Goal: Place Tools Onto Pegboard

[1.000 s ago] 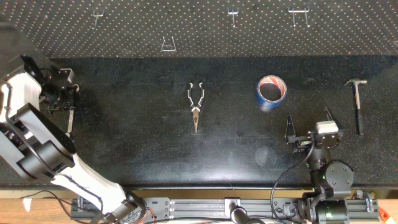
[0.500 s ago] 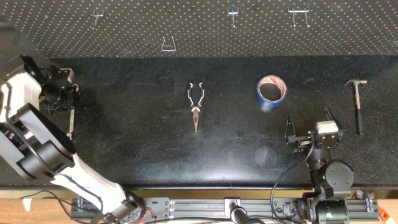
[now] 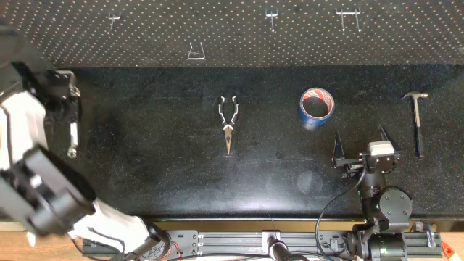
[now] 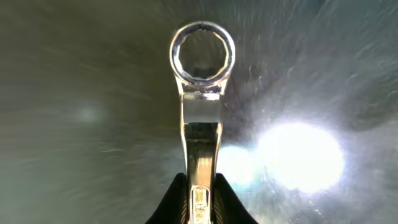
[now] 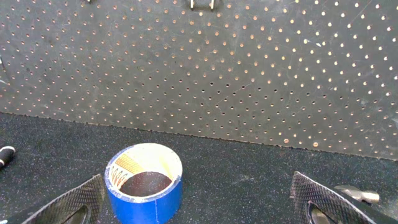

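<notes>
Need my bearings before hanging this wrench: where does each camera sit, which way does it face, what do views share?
Top view: fixed overhead, looking down on the mat, pegboard at its far edge; left arm and right arm show.
Left wrist view: on the left arm, looking along the left tool, shut on the wrench.
Right wrist view: on the right arm, facing the pegboard; the open right tool shows, with the tape roll beyond it.
Shared: top and right wrist both show the tape roll.

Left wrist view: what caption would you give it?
Left gripper shut on a shiny wrench, its ring end sticking out ahead.
</notes>
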Available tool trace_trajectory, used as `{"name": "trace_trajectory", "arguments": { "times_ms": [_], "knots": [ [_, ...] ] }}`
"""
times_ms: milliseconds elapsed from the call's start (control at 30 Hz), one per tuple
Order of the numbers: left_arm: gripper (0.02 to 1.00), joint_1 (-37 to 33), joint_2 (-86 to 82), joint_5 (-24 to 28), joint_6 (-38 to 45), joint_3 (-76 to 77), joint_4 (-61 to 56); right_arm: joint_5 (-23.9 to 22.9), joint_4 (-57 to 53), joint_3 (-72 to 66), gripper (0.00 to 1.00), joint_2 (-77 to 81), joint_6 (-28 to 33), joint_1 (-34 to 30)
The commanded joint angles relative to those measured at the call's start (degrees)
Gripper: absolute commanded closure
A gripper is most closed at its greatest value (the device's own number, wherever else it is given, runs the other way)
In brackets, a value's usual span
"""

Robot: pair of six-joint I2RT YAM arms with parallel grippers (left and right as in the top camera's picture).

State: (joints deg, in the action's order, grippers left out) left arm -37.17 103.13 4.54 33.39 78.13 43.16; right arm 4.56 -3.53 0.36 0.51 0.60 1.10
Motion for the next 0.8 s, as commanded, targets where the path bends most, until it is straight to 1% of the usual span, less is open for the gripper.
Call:
{"name": "trace_trajectory", "arguments": {
  "times_ms": [33, 133, 233, 267, 367, 433, 533, 600, 700, 800],
  "knots": [
    [0.989, 0.8, -22.4, 0.6, -0.6, -16.0, -15.1, -0.5, -0.3, -0.1, 0.025, -0.5, 0.7, -0.3],
    [0.989, 3.3, -30.8, 0.7, -0.6, -25.0, -22.1, -0.5, -0.3, -0.1, 0.025, -0.5, 0.7, -0.3],
    [0.989, 8.7, -36.8, 0.7, -1.3, -30.2, -23.5, -0.5, -0.3, -0.1, 0.025, -0.5, 0.7, -0.3],
    [0.989, 11.0, -38.7, 0.7, -4.9, -31.3, -23.7, -0.5, -0.3, -0.1, 0.025, -0.5, 0.7, -0.3],
    [0.989, 17.0, -43.5, 0.7, -21.0, -32.7, -25.7, -0.5, -0.3, -0.1, 0.025, -0.5, 0.7, -0.3],
    [0.989, 19.9, -45.6, 0.7, -26.0, -32.7, -27.5, -0.5, -0.3, -0.1, 0.025, -0.5, 0.7, -0.3],
    [0.991, 25.9, -47.8, 0.6, -26.1, -33.4, -32.4, -0.5, -0.3, -0.1, 0.025, -0.5, 0.7, -0.3],
    [0.989, 28.8, -46.9, -0.8, -26.1, -33.4, -35.1, -0.5, -0.3, -0.1, 0.025, -0.5, 0.7, -0.3],
    [0.989, 30.9, -44.1, -1.7, -26.5, -33.4, -38.2, -0.5, -0.3, -0.1, 0.025, -0.5, 0.7, -0.3],
    [0.989, 30.9, -41.2, -2.7, -29.0, -33.4, -39.8, -0.5, -0.3, -0.1, 0.025, -0.5, 0.7, -0.3]
  ]
}}
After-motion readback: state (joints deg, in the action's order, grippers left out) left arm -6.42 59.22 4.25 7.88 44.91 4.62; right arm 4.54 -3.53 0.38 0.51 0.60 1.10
